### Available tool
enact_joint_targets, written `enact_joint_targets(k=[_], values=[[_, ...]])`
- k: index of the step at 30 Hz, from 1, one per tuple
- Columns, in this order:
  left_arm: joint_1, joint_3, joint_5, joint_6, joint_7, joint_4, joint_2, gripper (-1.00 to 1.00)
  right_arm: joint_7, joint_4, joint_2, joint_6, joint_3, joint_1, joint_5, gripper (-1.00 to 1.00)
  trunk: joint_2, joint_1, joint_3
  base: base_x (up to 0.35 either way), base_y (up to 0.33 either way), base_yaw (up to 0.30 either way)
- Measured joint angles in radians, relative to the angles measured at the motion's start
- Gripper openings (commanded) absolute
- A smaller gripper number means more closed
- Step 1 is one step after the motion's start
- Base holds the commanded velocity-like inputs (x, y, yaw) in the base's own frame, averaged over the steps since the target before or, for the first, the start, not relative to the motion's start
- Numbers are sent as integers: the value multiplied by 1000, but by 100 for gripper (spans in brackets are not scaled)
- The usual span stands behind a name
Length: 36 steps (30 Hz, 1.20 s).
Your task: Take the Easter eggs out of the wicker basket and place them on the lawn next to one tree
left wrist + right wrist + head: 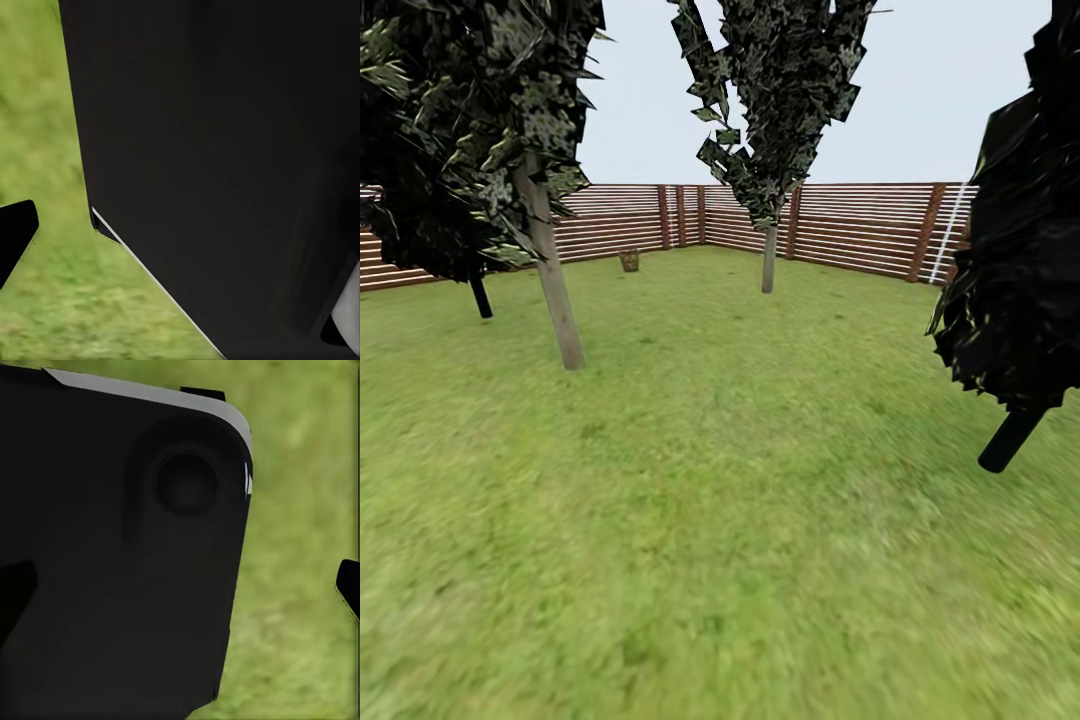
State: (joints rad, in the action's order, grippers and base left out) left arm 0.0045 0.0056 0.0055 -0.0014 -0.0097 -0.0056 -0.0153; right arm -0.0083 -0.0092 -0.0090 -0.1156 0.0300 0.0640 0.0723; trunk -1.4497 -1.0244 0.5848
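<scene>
Far across the lawn [720,480], near the fence corner, stands a small brown object [629,261] that looks like the wicker basket. At this distance the Easter eggs cannot be made out. A tree with a pale trunk [556,295] rises at the near left, and a second one [768,258] stands farther back at centre. In the right wrist view my right gripper [180,592] is open, one fingertip at each edge, over grass and in front of a black robot panel [112,570]. My left gripper [180,240] also looks open, with one fingertip [15,240] showing beside a black panel [225,150].
A brown slat fence [860,235] closes the garden at the back. A near-black tree [1020,290] with a dark trunk [1010,440] stands close on the right. Another dark trunk [480,297] is at the left. Open grass stretches ahead between the trees.
</scene>
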Motion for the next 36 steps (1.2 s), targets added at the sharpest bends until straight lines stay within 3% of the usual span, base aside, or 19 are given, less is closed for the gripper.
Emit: enact_joint_targets(k=[36], values=[[0,0,0,0,0,0,0,100,0,0,0,0,0,0,0,100,0,0,0,325,0,0]])
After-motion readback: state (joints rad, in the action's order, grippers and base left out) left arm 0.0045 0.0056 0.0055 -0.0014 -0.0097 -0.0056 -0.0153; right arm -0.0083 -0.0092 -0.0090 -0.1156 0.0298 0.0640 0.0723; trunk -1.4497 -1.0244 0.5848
